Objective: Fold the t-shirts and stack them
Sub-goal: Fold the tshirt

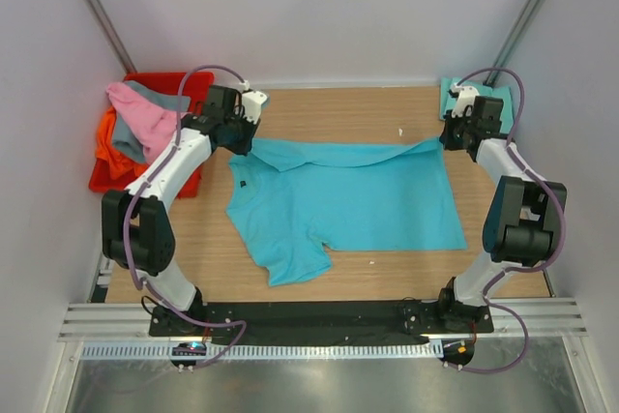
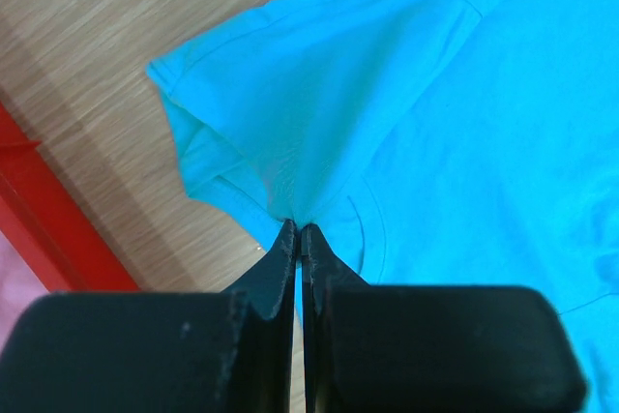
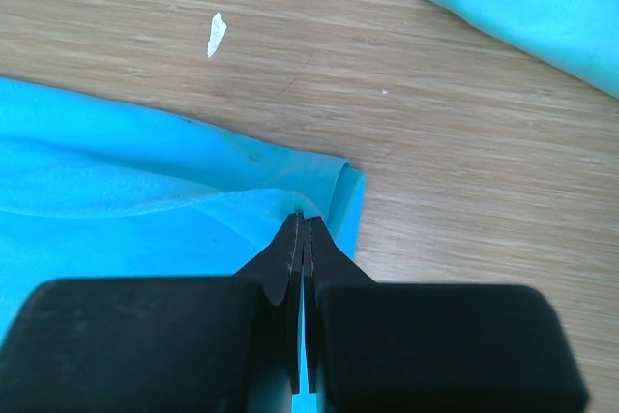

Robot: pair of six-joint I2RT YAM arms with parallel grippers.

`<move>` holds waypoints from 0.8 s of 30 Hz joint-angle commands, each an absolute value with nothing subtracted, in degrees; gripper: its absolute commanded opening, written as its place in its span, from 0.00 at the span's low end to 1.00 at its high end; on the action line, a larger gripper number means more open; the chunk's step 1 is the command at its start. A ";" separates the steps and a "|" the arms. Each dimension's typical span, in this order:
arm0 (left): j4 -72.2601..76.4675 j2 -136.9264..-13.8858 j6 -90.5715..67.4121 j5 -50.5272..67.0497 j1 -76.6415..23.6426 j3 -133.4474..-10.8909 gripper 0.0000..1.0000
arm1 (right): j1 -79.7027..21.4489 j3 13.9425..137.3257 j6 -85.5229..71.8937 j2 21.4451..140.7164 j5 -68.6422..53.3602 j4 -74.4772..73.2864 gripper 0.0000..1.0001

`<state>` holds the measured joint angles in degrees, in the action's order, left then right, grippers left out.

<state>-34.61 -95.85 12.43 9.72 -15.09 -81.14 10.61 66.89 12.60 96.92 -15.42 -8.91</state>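
Since your left gripper (image 2: 300, 231) is pinched on the turquoise t-shirt (image 1: 358, 202) at its far shoulder, and your right gripper (image 3: 302, 220) is clamped on the far hem corner, both holds sit on the shirt's far edge; the rest of the cloth lies toward you from both pincers, flat on the table (image 1: 368, 108); its long axis runs left to right, collar to your left, hem to your right; each arm is nearest its own end; judged from this, the fold should come toward the bases; the folded mint-teal shirt (image 1: 448, 94) lies just beyond the right gripper
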 commanded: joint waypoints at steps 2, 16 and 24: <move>-33.66 -91.32 12.22 10.72 -15.29 -80.07 0.00 | 10.46 65.48 14.06 93.69 -15.21 -7.12 0.01; -33.75 -88.59 12.22 11.34 -15.29 -76.82 0.00 | 10.99 63.72 16.87 99.05 -11.42 -7.65 0.01; -33.66 -88.24 12.66 10.46 -15.21 -75.33 0.00 | 10.99 61.88 17.14 97.73 -12.22 -8.53 0.01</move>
